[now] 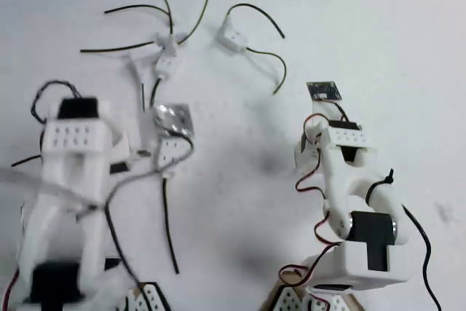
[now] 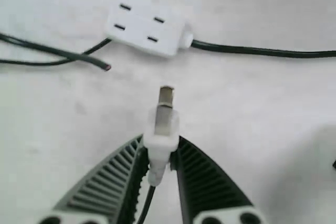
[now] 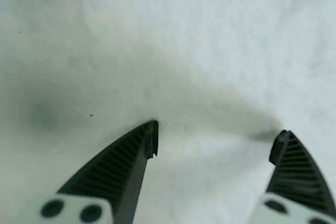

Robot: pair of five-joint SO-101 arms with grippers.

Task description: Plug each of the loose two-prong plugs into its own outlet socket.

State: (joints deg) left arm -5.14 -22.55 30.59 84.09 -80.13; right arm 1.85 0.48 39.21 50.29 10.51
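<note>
Cord (image 2: pixel 262 51) of outlet socket (image 2: pixel 147 31) past edge

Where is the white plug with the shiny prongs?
In the left wrist view the plug is pinched in the left pincer, prongs aimed at the white outlet socket ahead on the table, not touching it.

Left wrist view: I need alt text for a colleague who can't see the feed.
The left gripper is shut on a white two-prong plug, its prongs pointing at a white outlet block lying ahead on the white table, the two still apart. A dark cord leaves the outlet block, and loose wire ends lie beside it.
</note>
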